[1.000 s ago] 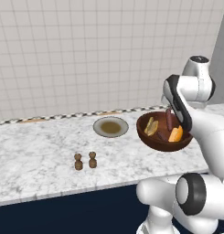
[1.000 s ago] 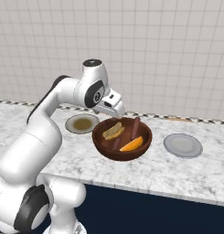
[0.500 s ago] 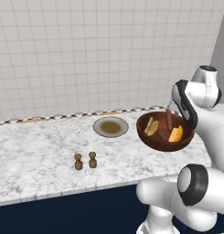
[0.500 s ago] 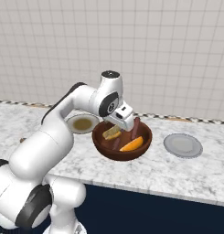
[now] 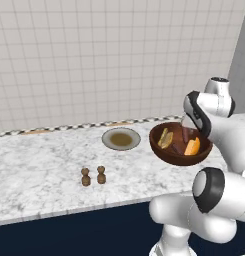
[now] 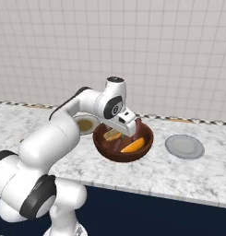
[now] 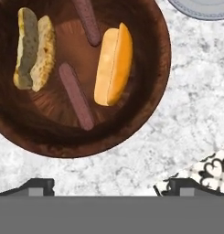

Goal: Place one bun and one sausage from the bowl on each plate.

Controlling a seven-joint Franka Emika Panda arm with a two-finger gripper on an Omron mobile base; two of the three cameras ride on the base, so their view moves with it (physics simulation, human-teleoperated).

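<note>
Marble counter (image 6: 179, 173); bowl (image 6: 123, 154) near edge

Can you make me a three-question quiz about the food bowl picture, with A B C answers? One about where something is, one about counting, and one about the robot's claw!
1. Where is the bowl?
A. between the two plates
B. on the floor
C. on top of a plate

2. How many sausages lie in the bowl?
A. none
B. two
C. five

3. What is the claw doing?
A. squeezing a bun
B. lifting a plate
C. open, holding nothing

Answers:
1 A: the brown-centred plate sits on one side of it and the plain grey plate on the other.
2 B: the hand view shows one sausage and a second sausage.
3 C: its tips stand wide apart over the counter.
</note>
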